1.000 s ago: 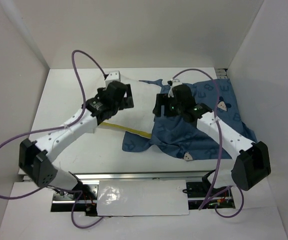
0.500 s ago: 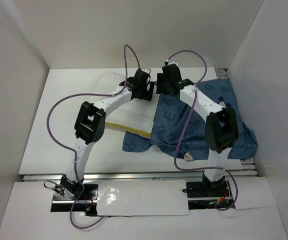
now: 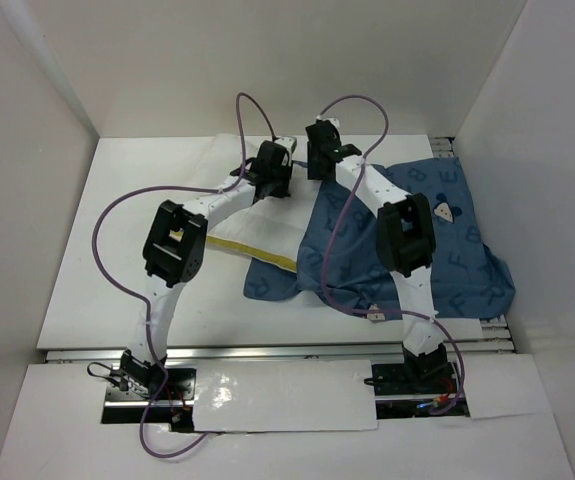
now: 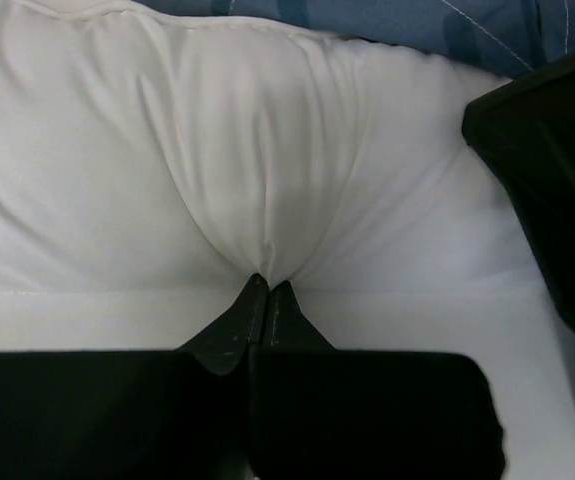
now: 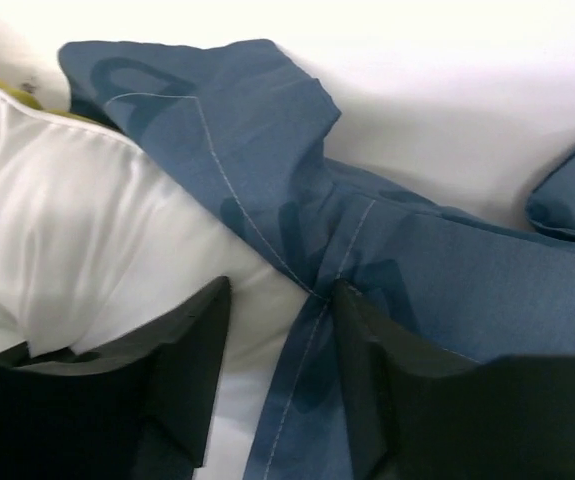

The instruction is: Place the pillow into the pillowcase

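Pinching pillow [image 4: 267, 150], left claw [image 4: 264, 287], pillowcase [image 5: 447, 260] under right claw [image 5: 279, 292]

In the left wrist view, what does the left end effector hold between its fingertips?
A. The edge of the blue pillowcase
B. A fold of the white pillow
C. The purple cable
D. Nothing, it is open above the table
B: the left end effector is shut on the pillow, and the white fabric gathers into creases that run to its closed tips.
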Controlling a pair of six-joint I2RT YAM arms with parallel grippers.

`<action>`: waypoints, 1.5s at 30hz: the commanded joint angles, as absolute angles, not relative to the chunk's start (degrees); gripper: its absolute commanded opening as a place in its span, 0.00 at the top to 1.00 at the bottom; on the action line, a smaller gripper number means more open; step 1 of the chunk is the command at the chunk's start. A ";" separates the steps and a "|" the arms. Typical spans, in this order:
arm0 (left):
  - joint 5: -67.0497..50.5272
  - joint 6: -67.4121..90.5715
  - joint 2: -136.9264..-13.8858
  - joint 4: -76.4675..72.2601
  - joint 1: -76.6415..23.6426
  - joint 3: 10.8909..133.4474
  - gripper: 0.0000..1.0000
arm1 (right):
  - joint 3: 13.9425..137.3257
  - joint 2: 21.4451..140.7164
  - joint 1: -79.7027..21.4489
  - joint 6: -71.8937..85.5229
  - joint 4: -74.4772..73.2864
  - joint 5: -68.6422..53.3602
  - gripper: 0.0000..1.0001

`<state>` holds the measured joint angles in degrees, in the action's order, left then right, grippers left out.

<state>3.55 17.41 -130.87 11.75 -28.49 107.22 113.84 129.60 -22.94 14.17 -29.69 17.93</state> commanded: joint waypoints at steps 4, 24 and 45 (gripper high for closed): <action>-0.18 19.69 -126.93 4.87 -28.74 97.75 1.00 | 112.95 127.44 -21.71 16.17 -33.32 24.08 0.68; 2.28 11.87 -95.90 -18.44 -33.57 69.45 1.00 | 100.99 110.67 -26.45 13.18 -15.82 -2.35 1.00; 29.07 24.08 -93.86 -13.28 -36.56 75.49 1.00 | 102.30 111.35 -37.62 33.05 -6.86 -24.17 1.00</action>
<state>22.57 20.05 -92.14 -3.77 -36.03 69.41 101.78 112.03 -33.65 26.41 -10.83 -13.15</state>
